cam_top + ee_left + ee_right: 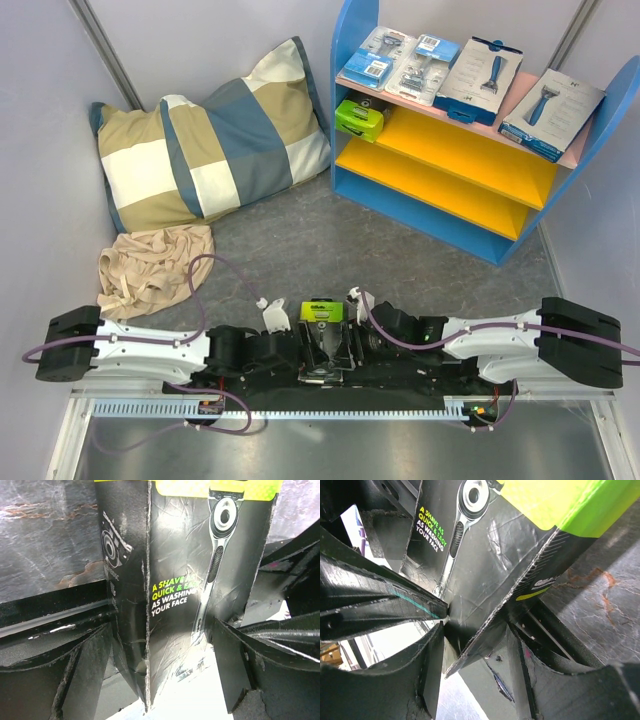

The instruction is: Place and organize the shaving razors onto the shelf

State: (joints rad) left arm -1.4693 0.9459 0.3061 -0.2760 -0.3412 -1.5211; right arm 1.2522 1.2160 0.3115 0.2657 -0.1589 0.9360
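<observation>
A black-and-lime-green razor box [322,322] is at the near edge between my two grippers. My left gripper [303,345] is open, with its fingers on either side of the box [185,580]. My right gripper [347,340] pinches the box [485,565] at its lower corner. On the shelf [352,60], the pink top board carries two blue-card blister packs [377,55] [428,64] and two white boxes [480,78] [550,112]. A second lime-green box [360,118] lies at the left end of the upper yellow board [470,150].
A checked pillow [215,140] leans in the back left corner. A crumpled beige cloth [150,270] lies in front of it. The lower yellow board [440,195] is bare. Grey walls close in left and right.
</observation>
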